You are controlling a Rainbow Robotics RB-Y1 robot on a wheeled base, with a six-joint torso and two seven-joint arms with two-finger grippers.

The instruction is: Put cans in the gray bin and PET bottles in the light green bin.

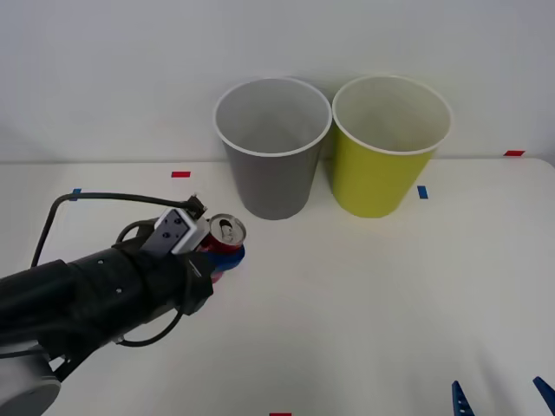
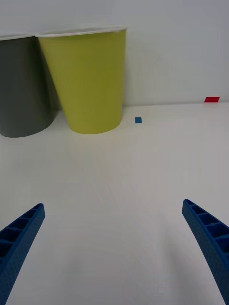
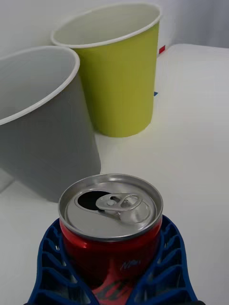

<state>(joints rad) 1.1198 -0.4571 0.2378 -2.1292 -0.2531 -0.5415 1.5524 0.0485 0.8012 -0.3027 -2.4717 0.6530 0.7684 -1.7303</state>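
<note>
Left gripper [image 1: 227, 256] clasped the small red aluminium can [image 1: 225, 240] upright, near the tall gray plastic bin [image 1: 272, 147]; right gripper [image 1: 503, 397] waited spread wide at the desk's near edge.

We see a red can [image 3: 110, 238] with a silver top, its pull-tab the same bright metal, and faint pale lettering low on its red side. The ribbed fingers [image 3: 50, 264] of the left gripper [image 1: 227, 258] are deep blue against it, and the arm behind them is black with a white block. The gray bin [image 1: 271, 147] carries a white rim and a pale inside; the light green bin [image 1: 387, 143] is yellow-green with the same white rim. The right gripper [image 2: 114, 248] shows blue ribbed fingers too. On the white table [image 1: 373, 295] we note small red and blue tape marks.
</note>
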